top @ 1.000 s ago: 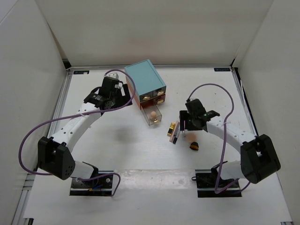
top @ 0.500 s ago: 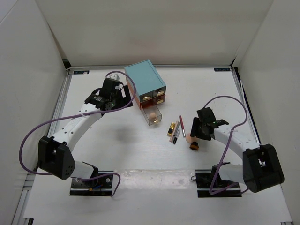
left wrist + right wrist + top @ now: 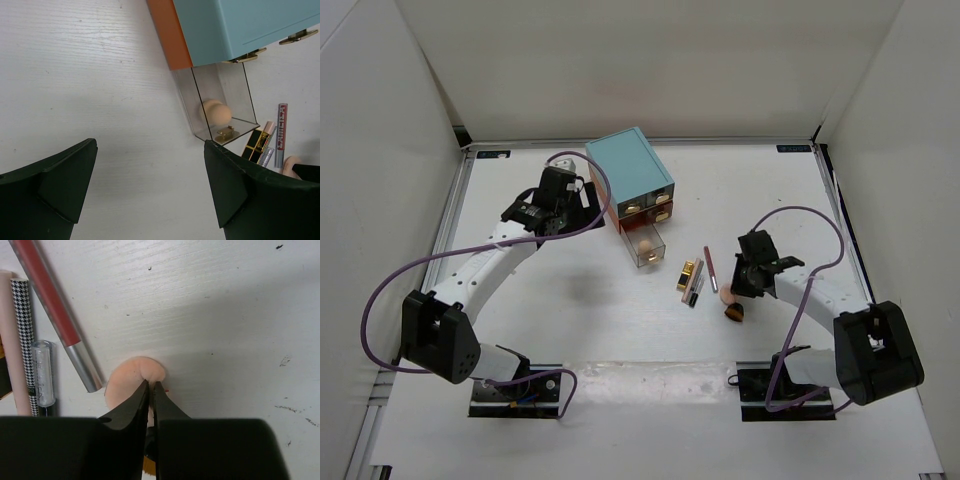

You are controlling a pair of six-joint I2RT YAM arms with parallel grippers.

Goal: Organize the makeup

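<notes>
White walls box in a white wood-grain table (image 3: 570, 300). Toward its middle, on your right arm's side, lies the soft peach makeup sponge (image 3: 131, 382). It rests flat on the table, just beside the silver end of a slim red-and-silver stick (image 3: 52, 310).

Your right gripper (image 3: 151, 386) is down on it with the jaws nearly together. They hold only a thin pinch of foam at the sponge's edge, and a rounded lobe bulges past the tips. From here the sponge looks roundish. You cannot read a clear long axis, only that the lobe points away from the wrist.

I judge that a shallow grip. Lift slowly and straight up, watch that the foam does not slide out, and keep off the stick so it is not dragged along. If the sponge slips, open up and take a deeper bite across its body.

The red-and-silver stick runs far to near on a slight slant, silver end toward the sponge. A houndstooth-patterned stick (image 3: 22, 330) and the gold lipstick tube (image 3: 689, 272) lie roughly parallel beside it.

The likely goal is the clear pulled-out drawer (image 3: 220, 95) of the teal drawer box (image 3: 628, 172), where a second peach sponge (image 3: 216, 112) sits. Your left gripper (image 3: 150, 190) hangs beside that box, spread wide and holding nothing.
</notes>
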